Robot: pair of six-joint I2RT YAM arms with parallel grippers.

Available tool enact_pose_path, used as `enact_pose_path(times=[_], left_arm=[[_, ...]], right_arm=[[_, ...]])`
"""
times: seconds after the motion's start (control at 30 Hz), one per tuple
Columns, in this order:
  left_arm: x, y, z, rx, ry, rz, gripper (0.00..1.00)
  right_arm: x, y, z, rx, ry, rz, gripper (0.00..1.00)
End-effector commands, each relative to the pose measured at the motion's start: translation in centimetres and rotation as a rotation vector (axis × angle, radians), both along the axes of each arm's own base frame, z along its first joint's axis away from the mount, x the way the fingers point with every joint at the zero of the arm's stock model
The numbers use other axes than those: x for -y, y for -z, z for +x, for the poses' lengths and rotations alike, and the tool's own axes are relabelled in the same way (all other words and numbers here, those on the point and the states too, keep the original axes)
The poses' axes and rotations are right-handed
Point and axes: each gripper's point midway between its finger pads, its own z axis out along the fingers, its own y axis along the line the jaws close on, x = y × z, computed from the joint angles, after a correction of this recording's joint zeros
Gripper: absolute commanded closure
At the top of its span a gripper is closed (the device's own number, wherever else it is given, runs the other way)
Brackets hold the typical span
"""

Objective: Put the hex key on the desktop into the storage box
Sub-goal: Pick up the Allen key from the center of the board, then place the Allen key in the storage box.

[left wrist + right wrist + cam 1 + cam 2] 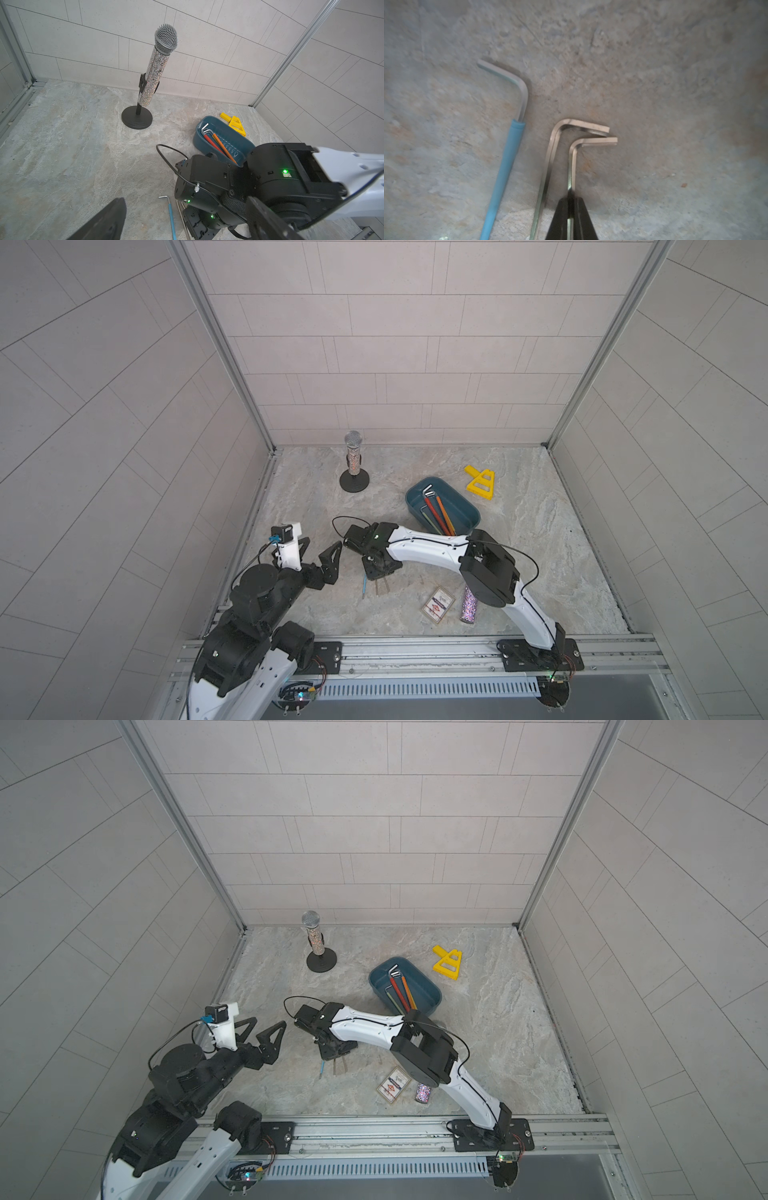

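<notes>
Three hex keys lie side by side on the desktop (540, 531) near the front: a blue-sleeved one (506, 162) and two bare metal ones. My right gripper (570, 199) points straight down and is shut on the long shank of the smaller bare hex key (572, 162). The longer bare key (548, 172) lies just beside the fingers, untouched. The teal storage box (415, 510) behind the right arm holds red- and orange-sleeved keys (436, 510) and bare ones. My left gripper (320, 549) hovers open and empty to the left of the right wrist.
A glittery microphone on a black round stand (352, 460) is at the back left. A yellow triangular frame (482, 483) lies right of the box. A card (436, 605) and a glitter tube (469, 605) lie near the front edge under the right arm.
</notes>
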Motion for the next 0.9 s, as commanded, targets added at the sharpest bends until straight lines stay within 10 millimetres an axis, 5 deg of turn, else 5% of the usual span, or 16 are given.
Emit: enact_pose_path(times=[0.0,0.17,0.57,0.87], left_arm=[[-0.1,-0.4,-0.1,0.020,0.000,-0.010,0.03],[-0.1,-0.5,-0.2,0.023,0.001,-0.012,0.03],[0.0,-0.4,0.0,0.018,0.004,-0.012,0.03],[1.1,0.1,0.4,-0.016,0.049,-0.012,0.03]], right_arm=[[1.5,1.5,-0.6,-0.015,0.010,-0.085,0.96],[1.7,1.0,-0.3,0.000,0.027,-0.082,1.00],[2.7,-4.2,1.0,0.113,0.056,-0.020,1.00],[5.8,-9.3,4.1,0.189,0.093,0.022,1.00]])
